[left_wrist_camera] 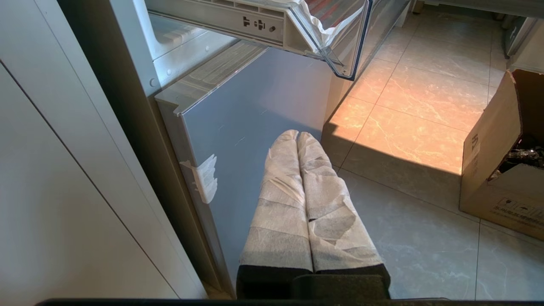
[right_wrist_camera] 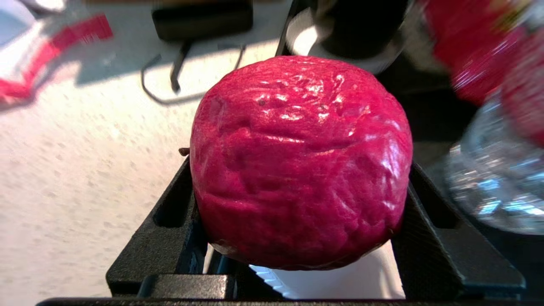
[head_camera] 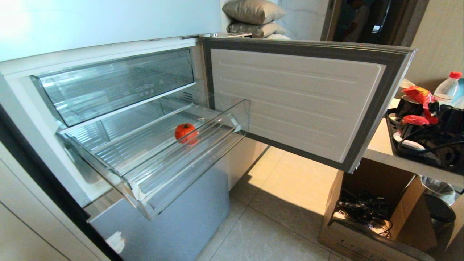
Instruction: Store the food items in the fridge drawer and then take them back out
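Note:
One red food item (head_camera: 186,132) lies on the ribbed floor of the pulled-out clear fridge drawer (head_camera: 203,152), toward its right end. The drawer's front corner (left_wrist_camera: 340,51) shows in the left wrist view, above my left gripper (left_wrist_camera: 297,135). That gripper hangs shut and empty beside the pale-blue lower fridge front. In the right wrist view a second, dark-red wrinkled food item (right_wrist_camera: 297,161) fills the gap of my right gripper (right_wrist_camera: 299,191). Both black fingers press its sides, just above a white plate (right_wrist_camera: 340,280) on a speckled counter (right_wrist_camera: 63,170). The right gripper is at the far right edge of the head view.
The fridge door (head_camera: 297,101) stands open to the right. An upper clear drawer with lettering (head_camera: 116,83) stays pushed in. A cluttered counter (head_camera: 380,145) with a tray, red packets and a bottle (head_camera: 447,87) is at far right, above a cardboard box (head_camera: 362,232) on the tiled floor.

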You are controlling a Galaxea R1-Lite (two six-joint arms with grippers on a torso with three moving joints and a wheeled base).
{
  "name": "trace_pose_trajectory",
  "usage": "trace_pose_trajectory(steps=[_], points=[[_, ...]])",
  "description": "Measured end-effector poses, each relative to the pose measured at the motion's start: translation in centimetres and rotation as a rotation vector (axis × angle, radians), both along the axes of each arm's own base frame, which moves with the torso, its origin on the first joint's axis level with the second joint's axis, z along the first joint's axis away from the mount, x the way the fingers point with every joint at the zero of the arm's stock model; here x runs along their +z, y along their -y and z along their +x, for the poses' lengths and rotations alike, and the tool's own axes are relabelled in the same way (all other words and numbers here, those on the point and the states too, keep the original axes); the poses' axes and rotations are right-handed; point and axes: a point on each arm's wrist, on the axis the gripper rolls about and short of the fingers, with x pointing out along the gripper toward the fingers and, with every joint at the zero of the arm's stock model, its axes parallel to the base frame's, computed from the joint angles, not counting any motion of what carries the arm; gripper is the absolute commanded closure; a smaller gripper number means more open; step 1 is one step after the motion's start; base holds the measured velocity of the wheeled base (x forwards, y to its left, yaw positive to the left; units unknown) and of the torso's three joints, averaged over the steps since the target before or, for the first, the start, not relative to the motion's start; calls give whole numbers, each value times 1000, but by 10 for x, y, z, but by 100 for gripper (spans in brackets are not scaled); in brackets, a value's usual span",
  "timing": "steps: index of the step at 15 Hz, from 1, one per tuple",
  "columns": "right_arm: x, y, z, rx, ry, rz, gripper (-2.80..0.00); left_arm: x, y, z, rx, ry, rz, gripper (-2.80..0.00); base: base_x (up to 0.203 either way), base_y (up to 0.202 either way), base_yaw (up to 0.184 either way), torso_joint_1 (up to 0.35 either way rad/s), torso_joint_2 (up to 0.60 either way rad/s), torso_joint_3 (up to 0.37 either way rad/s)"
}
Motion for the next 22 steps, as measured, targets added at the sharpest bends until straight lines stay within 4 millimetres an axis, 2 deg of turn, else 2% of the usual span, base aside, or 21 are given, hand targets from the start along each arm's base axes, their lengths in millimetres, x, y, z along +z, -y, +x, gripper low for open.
trace_pose_trajectory(steps=[3, 6, 9, 12, 14, 16, 18, 20, 22], points=[[31, -8, -23, -47, 10, -16, 0, 0, 0, 0, 0, 0, 0, 0, 0, 0, 0, 0, 0, 0], [62, -25, -67, -107, 3, -22, 0, 0, 0, 0, 0, 0, 0, 0, 0, 0, 0, 0, 0, 0], [87, -51, -131, -129, 17, -34, 0, 0, 0, 0, 0, 0, 0, 0, 0, 0, 0, 0, 0, 0], [98, -86, -206, -87, 39, -57, 0, 0, 0, 0, 0, 0, 0, 0, 0, 0, 0, 0, 0, 0], [92, -112, -258, -12, 35, -81, 0, 0, 0, 0, 0, 0, 0, 0, 0, 0, 0, 0, 0, 0], [75, -138, -309, 71, 24, -105, 0, 0, 0, 0, 0, 0, 0, 0, 0, 0, 0, 0, 0, 0], [43, -158, -355, 171, -12, -134, 0, 0, 0, 0, 0, 0, 0, 0, 0, 0, 0, 0, 0, 0], [5, -169, -387, 265, -53, -163, 0, 0, 0, 0, 0, 0, 0, 0, 0, 0, 0, 0, 0, 0], [-26, -173, -410, 327, -58, -177, 0, 0, 0, 0, 0, 0, 0, 0, 0, 0, 0, 0, 0, 0]])
